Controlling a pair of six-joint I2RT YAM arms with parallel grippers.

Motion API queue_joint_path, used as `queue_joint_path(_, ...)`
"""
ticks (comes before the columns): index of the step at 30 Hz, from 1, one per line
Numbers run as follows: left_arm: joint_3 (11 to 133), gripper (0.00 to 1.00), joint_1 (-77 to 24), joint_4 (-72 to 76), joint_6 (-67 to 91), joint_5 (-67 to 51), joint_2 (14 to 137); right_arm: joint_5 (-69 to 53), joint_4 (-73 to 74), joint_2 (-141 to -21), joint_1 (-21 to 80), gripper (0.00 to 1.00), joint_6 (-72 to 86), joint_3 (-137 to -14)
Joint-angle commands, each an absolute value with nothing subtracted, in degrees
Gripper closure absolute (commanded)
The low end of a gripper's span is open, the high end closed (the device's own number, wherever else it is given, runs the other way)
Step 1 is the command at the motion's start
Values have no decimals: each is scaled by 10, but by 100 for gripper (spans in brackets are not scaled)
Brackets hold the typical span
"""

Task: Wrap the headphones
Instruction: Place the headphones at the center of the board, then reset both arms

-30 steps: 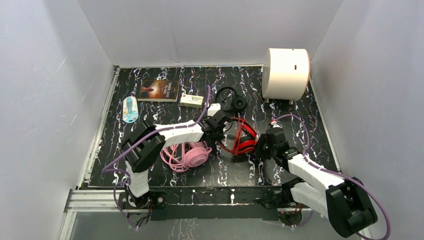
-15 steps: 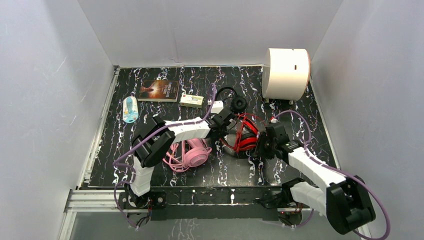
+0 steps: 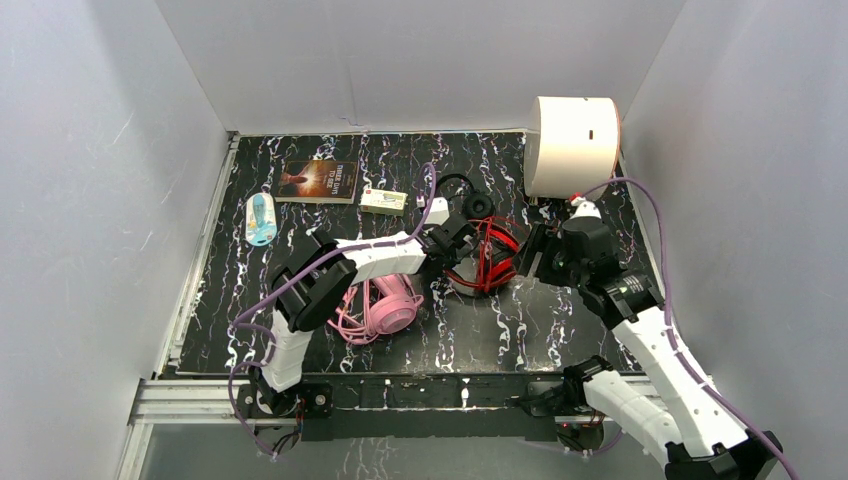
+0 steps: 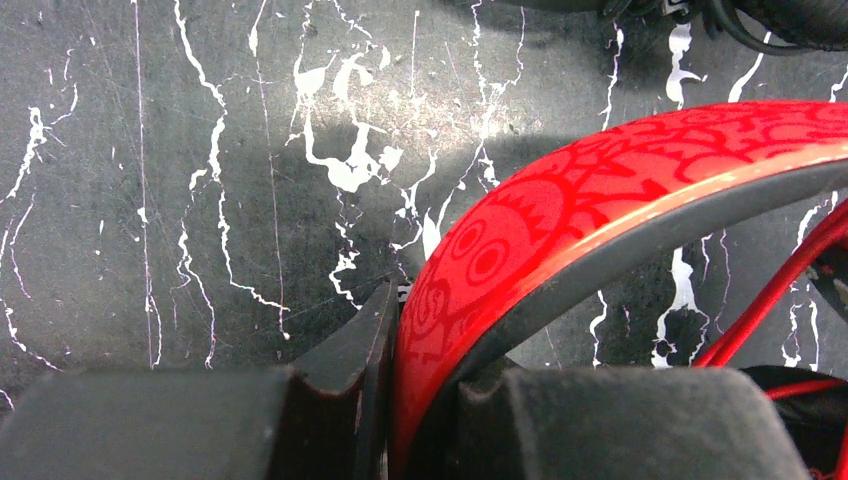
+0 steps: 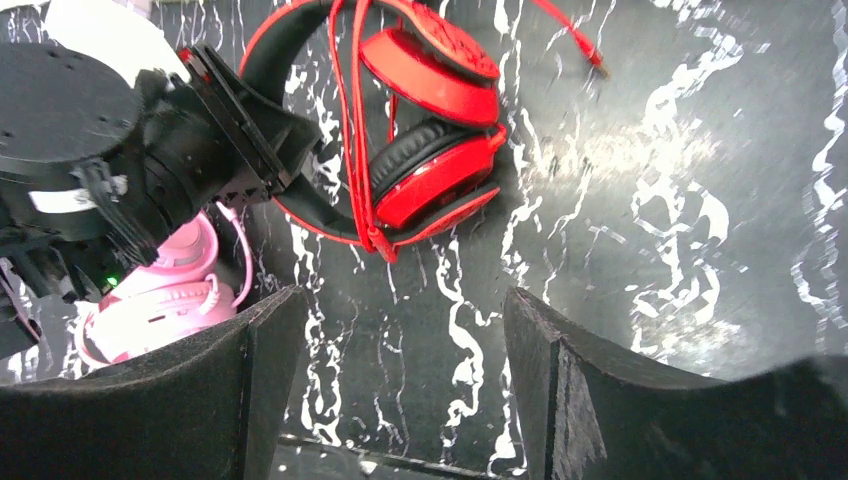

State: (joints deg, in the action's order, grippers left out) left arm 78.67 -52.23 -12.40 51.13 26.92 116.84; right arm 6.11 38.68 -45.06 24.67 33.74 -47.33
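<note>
Left wrist view: the red headphones [image 4: 620, 190] are pinched at the headband by the left claw [image 4: 425, 410], near the middle of the counter [image 4: 200, 150]. The right claw [image 5: 395, 380] is spread wide, empty, just beside them.

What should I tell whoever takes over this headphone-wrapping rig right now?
Left hand: shut on the headband of the red headphones, mid-table.
Right hand: open, empty, hovering right of them.
Red cable crosses the band, but its plug end lies loose, so wrapping looks unfinished.
Pink headphones: near-left of the red pair, cable in loose loops.
Black headphones: farther back, neither hand on them.
Left: finish red, then pink and black.
</note>
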Motion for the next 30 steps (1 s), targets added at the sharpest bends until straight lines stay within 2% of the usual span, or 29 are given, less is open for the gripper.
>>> queue_joint_path(1,803,100,-519,-147,524,244,1205,114,394,-460,248,20,258,-539)
queue_joint_path(4,809,97,-519,-153,523,233,1211,143,394,-489,248,20,212,-560)
queue_joint_path(6,807,98,-519,-152,523,226,1213,169,380,-514,246,13,194,-556)
queue_joint_path(9,805,96,-518,-155,523,218,1213,123,334,-558,218,9,169,-557)
queue_joint_path(13,801,79,-518,-162,517,213,1206,41,283,-619,156,9,146,-559)
queue_joint_path(18,797,62,-517,-175,504,203,1192,-108,246,-662,57,11,154,-555)
queue_joint_path(30,762,35,-517,-205,459,219,1077,-178,344,-607,49,9,124,-636)
